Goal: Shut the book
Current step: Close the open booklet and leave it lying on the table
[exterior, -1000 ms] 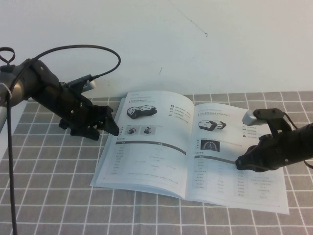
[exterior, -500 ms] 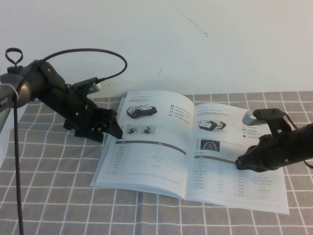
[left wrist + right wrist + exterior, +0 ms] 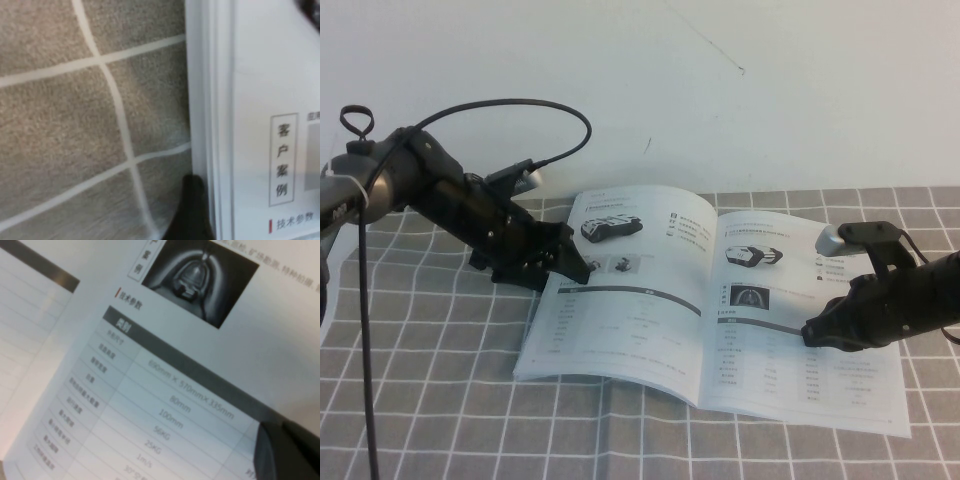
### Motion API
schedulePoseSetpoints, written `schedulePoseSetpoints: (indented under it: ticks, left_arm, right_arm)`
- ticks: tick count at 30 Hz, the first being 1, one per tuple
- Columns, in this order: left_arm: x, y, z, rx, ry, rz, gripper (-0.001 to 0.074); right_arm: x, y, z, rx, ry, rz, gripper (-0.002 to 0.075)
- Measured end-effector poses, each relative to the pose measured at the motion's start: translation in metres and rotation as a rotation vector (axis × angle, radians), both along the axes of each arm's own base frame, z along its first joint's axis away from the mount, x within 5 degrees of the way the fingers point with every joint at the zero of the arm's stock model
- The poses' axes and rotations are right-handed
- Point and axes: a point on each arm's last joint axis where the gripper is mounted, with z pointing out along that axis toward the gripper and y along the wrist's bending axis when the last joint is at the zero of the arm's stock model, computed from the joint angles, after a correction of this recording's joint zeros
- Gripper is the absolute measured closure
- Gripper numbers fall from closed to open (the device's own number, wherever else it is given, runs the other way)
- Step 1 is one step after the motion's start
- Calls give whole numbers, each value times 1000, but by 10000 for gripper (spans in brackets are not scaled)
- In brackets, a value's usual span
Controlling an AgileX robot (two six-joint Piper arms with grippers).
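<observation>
An open booklet [image 3: 650, 300] with white printed pages lies on the grey checked cloth [image 3: 430, 400]. My left gripper [image 3: 572, 255] is open at the booklet's left edge, about halfway along it. In the left wrist view one dark fingertip [image 3: 192, 205] sits against the stacked page edges [image 3: 205, 100], next to the left page [image 3: 270, 100]. My right gripper [image 3: 810, 335] is shut, with its tip resting on the right page [image 3: 800, 370] near the table of figures. The right wrist view shows its two dark fingers [image 3: 267, 452] close together on that page [image 3: 150, 365].
A white wall [image 3: 740, 90] stands behind the table. The left arm's black cable [image 3: 510, 102] loops above the cloth. The booklet's front right corner [image 3: 905, 432] lies near the cloth's front edge.
My left gripper has moved right, up to the booklet's left edge. That edge has shifted slightly right and lifted. The right gripper has not moved.
</observation>
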Motion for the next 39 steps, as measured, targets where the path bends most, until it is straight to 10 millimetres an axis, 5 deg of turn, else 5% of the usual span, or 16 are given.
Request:
schedulePoseSetpoints:
  ticks: [10,20,34,39]
  left_arm:
    - [-2,-11,-1,-98,33,-9,213]
    - [-4,-32,24,-459,25,-46,213]
    - [2,-45,45,-710,2,26,213]
    - [-1,-64,49,-769,13,18,213]
  right_arm:
    - [0,0,0,0,0,0,729]
    - [0,0,0,0,0,0,729]
    - [0,0,2,-1,-8,-2,729]
    - [0,1,6,-4,-24,1,729]
